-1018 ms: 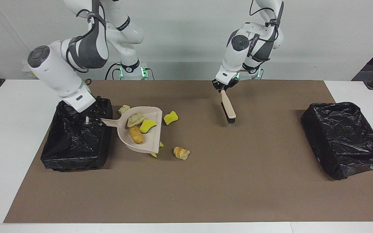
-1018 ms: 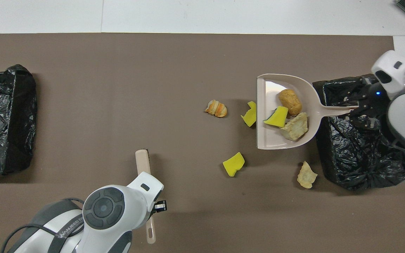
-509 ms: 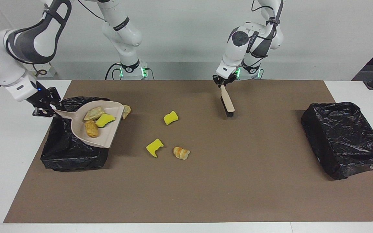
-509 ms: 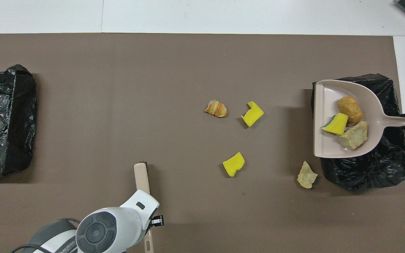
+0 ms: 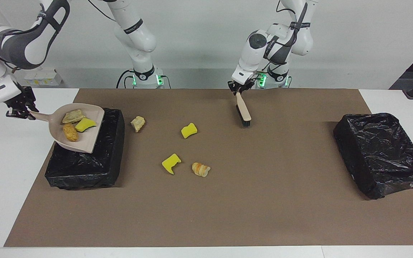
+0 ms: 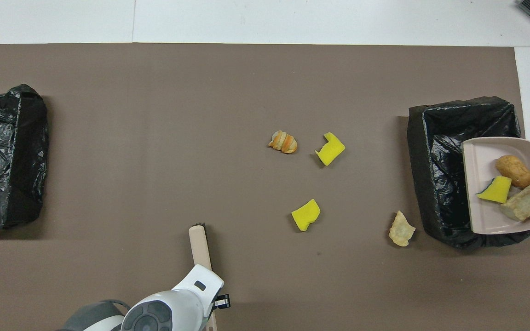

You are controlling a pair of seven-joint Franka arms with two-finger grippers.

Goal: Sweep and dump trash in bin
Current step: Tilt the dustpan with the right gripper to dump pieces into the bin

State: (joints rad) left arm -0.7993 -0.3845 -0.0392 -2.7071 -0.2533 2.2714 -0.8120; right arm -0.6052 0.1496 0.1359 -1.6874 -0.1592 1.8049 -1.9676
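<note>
Brown matting [image 5: 228, 200] covers most of the white tabletop [image 5: 9, 200], and we see a black-lined bin [image 5: 84, 168] at the right arm's end and a second bin [image 5: 382, 154] at the left arm's end.

Next in size, the beige dustpan [image 5: 88, 141] hangs over the first bin, its handle running out toward the right arm's end of the tabletop and its open mouth facing the middle of the mat. Its pan slopes, with the handle end higher than the lip. We see the right gripper [image 5: 22, 111] clamped tight on the handle's end, out over the bare white tabletop, its arm arching down from above.

A beige brush [image 5: 243, 111] with black bristles hangs from the left gripper [image 5: 237, 91], which is closed fast on the handle. The brush's long axis slants down away from the robots, bristle end lowest, above the mat. The left arm is folded close to its base.

Of the trash, three pieces ride in the dustpan: a tan lump [image 5: 72, 116], a golden lump [image 5: 70, 132] and a yellow sponge chunk [image 5: 85, 124]. Four lie on the mat: a tan scrap [image 5: 138, 123] just beside the bin, a yellow chunk [image 5: 189, 130] near the middle, and, farther from the robots, another yellow chunk [image 5: 171, 163] beside a striped bread lump [image 5: 200, 169].
</note>
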